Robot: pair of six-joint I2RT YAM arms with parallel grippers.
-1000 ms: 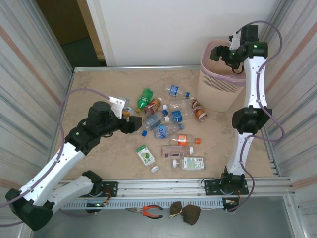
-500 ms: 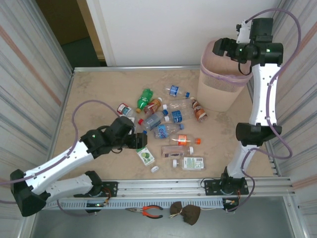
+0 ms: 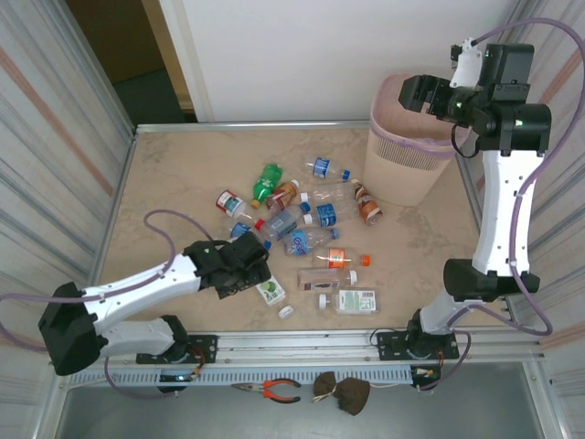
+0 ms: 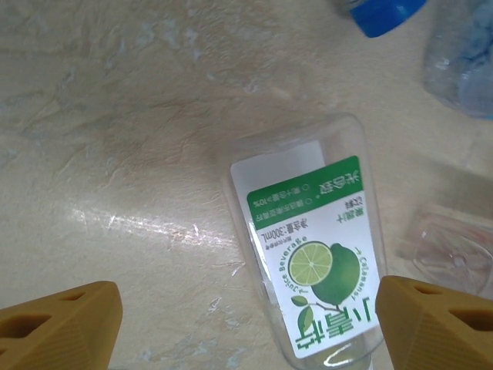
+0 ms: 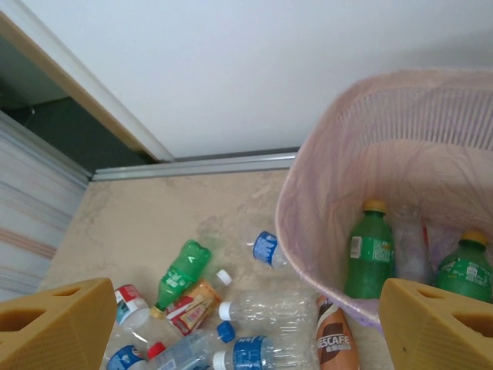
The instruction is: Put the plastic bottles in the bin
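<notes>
Loose plastic bottles [image 3: 302, 241]: cluster mid-table, all on their sides. Mostly clear w/ blue caps, one green, one brown-label just beside the bin [image 3: 407, 178]. Bin upright at far R corner of table [image 3: 174, 174]. Inside it two green bottles [image 5: 368, 250] w/ yellowish caps stand upright, a clear one betw. them.

Lime-label bottle [image 4: 316, 262] lies flat at near edge of cluster, label up. L gripper [image 4: 246, 330] low over it, fingers spread wide w/ bottle betw. them; contact can't tell.

R gripper [image 3: 422, 94] raised above bin rim, fingers wide apart, nothing in them.

Pliers [image 3: 274, 390] on front ledge below the rail.
</notes>
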